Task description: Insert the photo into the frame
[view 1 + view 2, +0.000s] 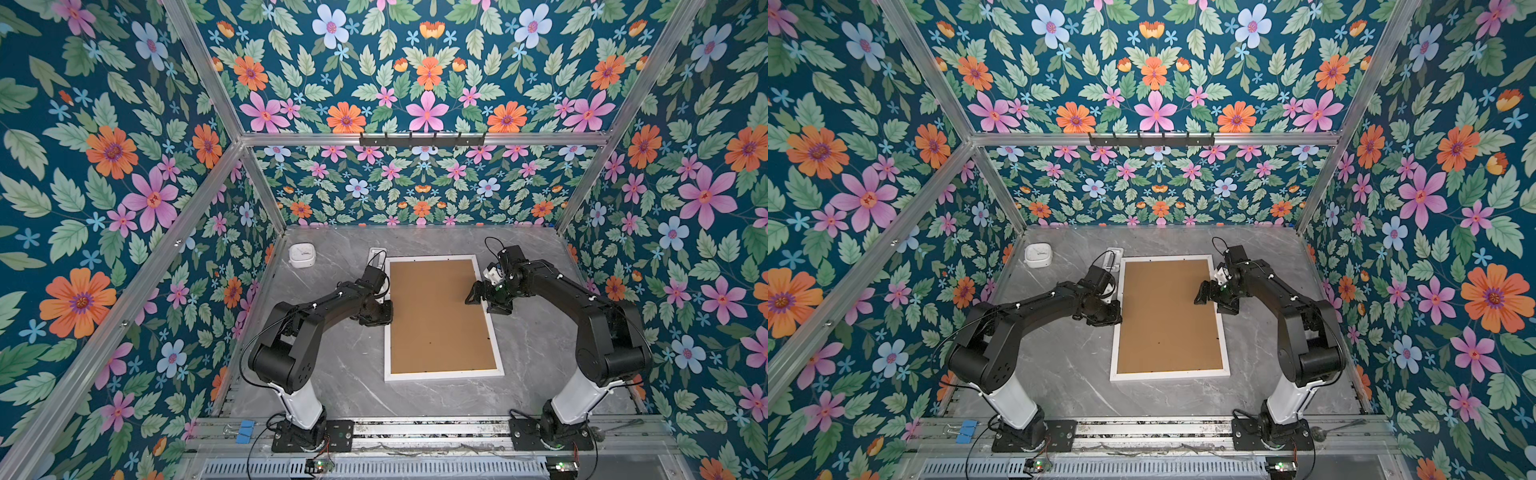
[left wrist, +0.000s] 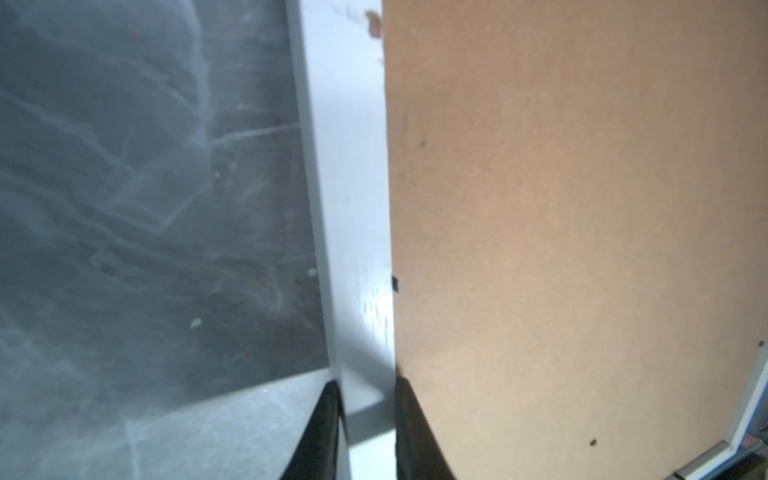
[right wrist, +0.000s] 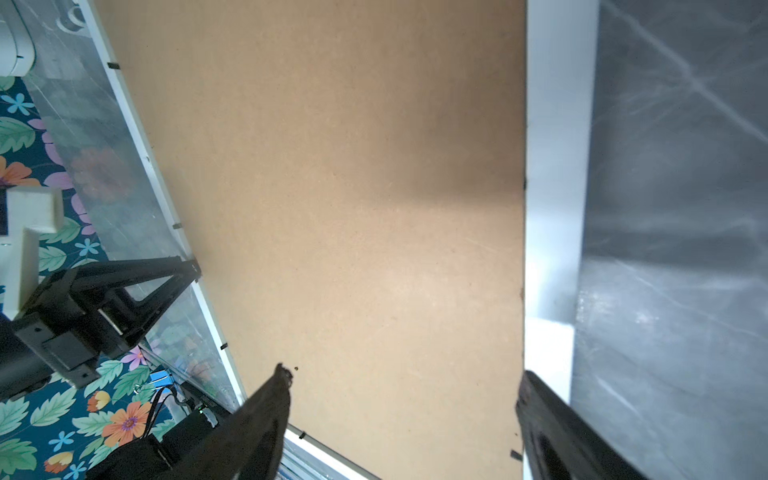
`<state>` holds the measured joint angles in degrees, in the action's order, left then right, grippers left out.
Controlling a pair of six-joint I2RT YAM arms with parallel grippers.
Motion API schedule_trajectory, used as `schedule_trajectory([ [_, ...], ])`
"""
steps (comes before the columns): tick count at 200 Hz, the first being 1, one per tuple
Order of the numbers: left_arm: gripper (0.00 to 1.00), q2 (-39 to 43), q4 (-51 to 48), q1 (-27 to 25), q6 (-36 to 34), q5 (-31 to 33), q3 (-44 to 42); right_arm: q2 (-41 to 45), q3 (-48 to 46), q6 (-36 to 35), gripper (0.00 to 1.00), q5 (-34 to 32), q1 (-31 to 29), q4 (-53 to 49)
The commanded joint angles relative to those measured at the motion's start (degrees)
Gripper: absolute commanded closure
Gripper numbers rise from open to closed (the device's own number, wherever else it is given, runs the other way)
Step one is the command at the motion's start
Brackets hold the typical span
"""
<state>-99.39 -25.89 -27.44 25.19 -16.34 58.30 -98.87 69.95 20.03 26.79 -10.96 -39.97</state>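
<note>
The white frame [image 1: 444, 375] [image 1: 1169, 375] lies flat in the middle of the grey marble table, back side up, with a brown backing board [image 1: 440, 311] [image 1: 1167, 311] filling it. The photo is hidden. My left gripper [image 1: 387, 311] [image 1: 1119, 316] [image 2: 366, 384] is shut on the frame's left rim [image 2: 345, 166], one finger outside it and one on the board's side. My right gripper [image 1: 482, 296] [image 1: 1210, 297] [image 3: 406, 374] stands open over the board [image 3: 332, 166], next to the frame's right rim [image 3: 557, 166], with nothing between its fingers.
A small white clock [image 1: 302, 254] sits at the back left of the table. A small white block [image 1: 377, 252] lies just behind the frame's far left corner. Blue binder clips [image 1: 245, 430] rest on the front rail. Flowered walls close in three sides.
</note>
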Motion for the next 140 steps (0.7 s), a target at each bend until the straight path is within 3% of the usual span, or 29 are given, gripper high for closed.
schedule_trajectory([
  [1,0.77,-0.98,-5.07,-0.07,-1.68,4.56,-0.99,-1.18,1.4,-1.62,0.15,-0.27,0.43,-1.34],
  [140,0.77,-0.41,-5.22,-0.11,-1.46,4.03,-1.08,-11.17,10.16,-3.15,0.15,-0.12,1.73,-1.5],
])
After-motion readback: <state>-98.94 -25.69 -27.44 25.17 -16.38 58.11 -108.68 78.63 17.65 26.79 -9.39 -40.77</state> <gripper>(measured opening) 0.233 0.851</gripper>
